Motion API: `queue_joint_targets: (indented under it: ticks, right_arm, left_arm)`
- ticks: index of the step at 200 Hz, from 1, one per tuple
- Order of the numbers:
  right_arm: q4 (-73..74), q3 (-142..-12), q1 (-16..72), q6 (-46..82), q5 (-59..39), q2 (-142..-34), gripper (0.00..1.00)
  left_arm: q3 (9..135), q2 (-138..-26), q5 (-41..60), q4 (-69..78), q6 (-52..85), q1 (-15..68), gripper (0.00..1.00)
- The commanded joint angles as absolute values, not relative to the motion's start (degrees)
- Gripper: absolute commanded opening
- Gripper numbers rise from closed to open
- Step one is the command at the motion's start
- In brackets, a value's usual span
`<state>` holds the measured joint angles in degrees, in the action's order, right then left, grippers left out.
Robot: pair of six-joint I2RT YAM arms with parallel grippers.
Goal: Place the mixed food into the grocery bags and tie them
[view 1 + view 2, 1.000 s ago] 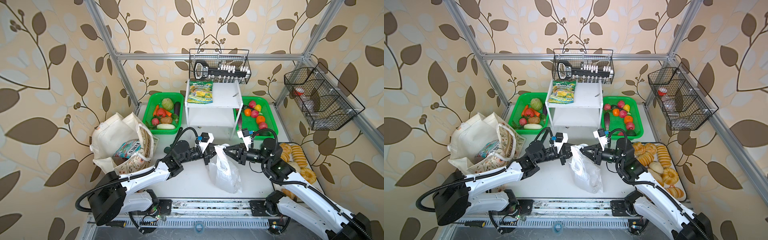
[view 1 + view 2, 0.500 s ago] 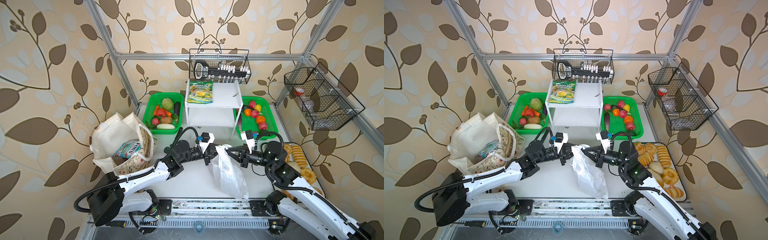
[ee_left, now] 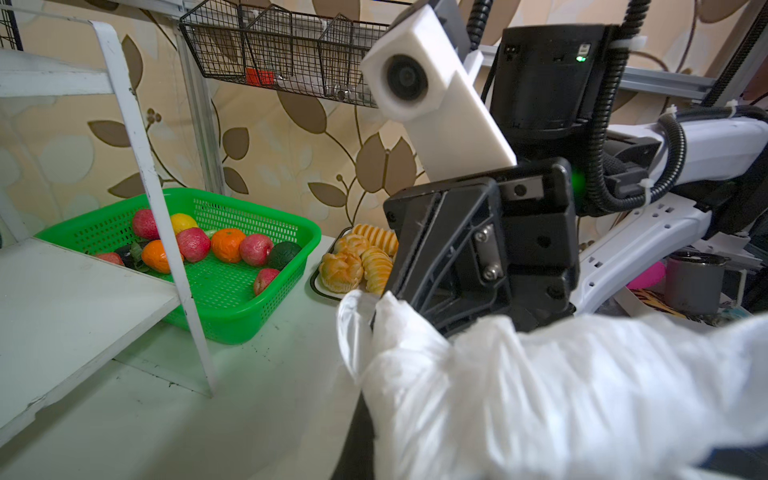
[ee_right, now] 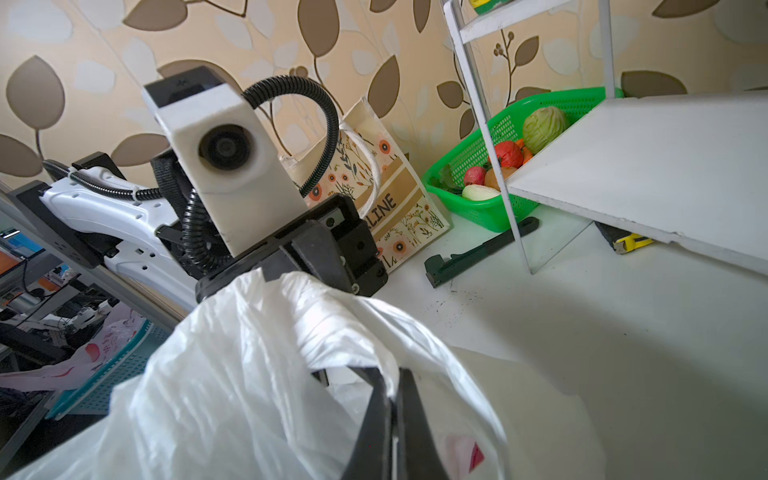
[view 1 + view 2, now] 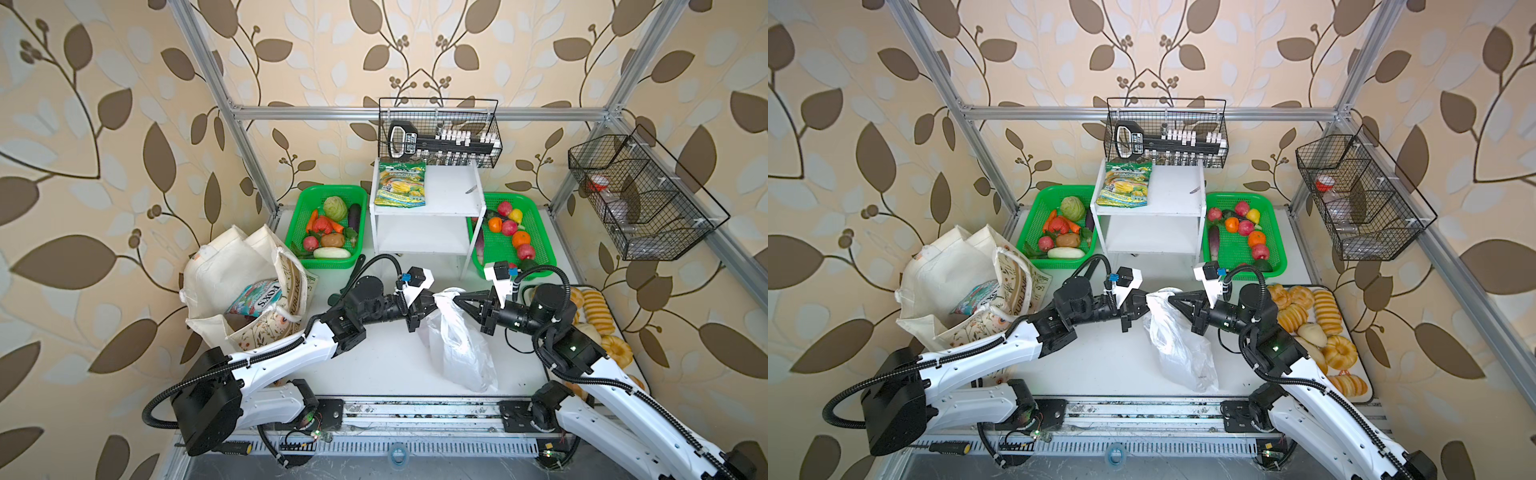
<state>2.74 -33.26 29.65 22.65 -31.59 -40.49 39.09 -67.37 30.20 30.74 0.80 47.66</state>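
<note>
The white plastic bag (image 5: pixel 457 349) (image 5: pixel 1183 353) hangs in the middle of the table, its lower end resting near the front. My left gripper (image 5: pixel 433 301) (image 5: pixel 1143 305) and my right gripper (image 5: pixel 457 298) (image 5: pixel 1173 299) meet tip to tip at its bunched top, each shut on the plastic. In the right wrist view the fingers (image 4: pixel 409 419) pinch a fold of film, and something pink-red (image 4: pixel 465 455) shows through the bag. In the left wrist view the bag (image 3: pixel 540 395) hides my own fingers. The cream canvas tote (image 5: pixel 232 266) stands at the left with the FOX'S packet (image 5: pixel 255 299) inside.
Two green baskets (image 5: pixel 301 208) (image 5: pixel 540 232) of toy produce flank a white shelf (image 5: pixel 449 195) holding a green-yellow packet (image 5: pixel 401 189). A tray of bread (image 5: pixel 598 307) lies at the right edge. Wire baskets (image 5: pixel 440 133) (image 5: pixel 640 199) hang on the walls. A black tool (image 4: pixel 478 253) lies by the shelf.
The bag's body has stretched longer and swung toward the front right. My right arm has shifted a little to the right. Both grippers stay together at the bag's top.
</note>
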Motion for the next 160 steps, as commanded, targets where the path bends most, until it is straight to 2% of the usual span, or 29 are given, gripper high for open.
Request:
queue_joint_targets:
  ticks: [1,48,66,78,93,108,135,160]
  right_arm:
    - [0.13,-36.20,30.12,19.22,-28.03,-39.34,0.00]
    - [-4.63,-37.32,30.24,16.66,-19.43,-37.06,0.00]
    - [-5.09,-37.10,30.27,16.18,-16.67,-36.00,0.00]
    - [-5.19,-37.09,30.29,16.09,-15.29,-35.66,0.00]
    - [-5.44,-37.26,30.39,16.00,-13.73,-35.43,0.00]
    - [-5.61,-37.40,30.58,15.91,-12.20,-35.46,0.00]
    - [-5.52,-37.51,30.67,16.76,-9.87,-35.49,0.00]
    - [-5.46,-37.62,30.67,17.74,-8.50,-36.17,0.00]
  left_arm:
    - [41.92,-67.92,32.43,32.32,-0.52,47.81,0.00]
    - [41.01,-66.93,27.52,30.31,-0.90,47.81,0.00]
    - [39.81,-65.71,24.15,29.90,-1.03,47.72,0.05]
    - [39.33,-64.99,23.10,29.44,-1.12,47.77,0.18]
    - [39.49,-64.28,22.92,27.98,-1.23,47.81,0.26]
    - [39.73,-63.52,22.99,26.89,-1.20,47.81,0.39]
    - [40.05,-60.79,23.57,25.43,-1.94,47.94,0.53]
    - [41.24,-57.19,17.85,20.98,-7.67,52.16,0.57]
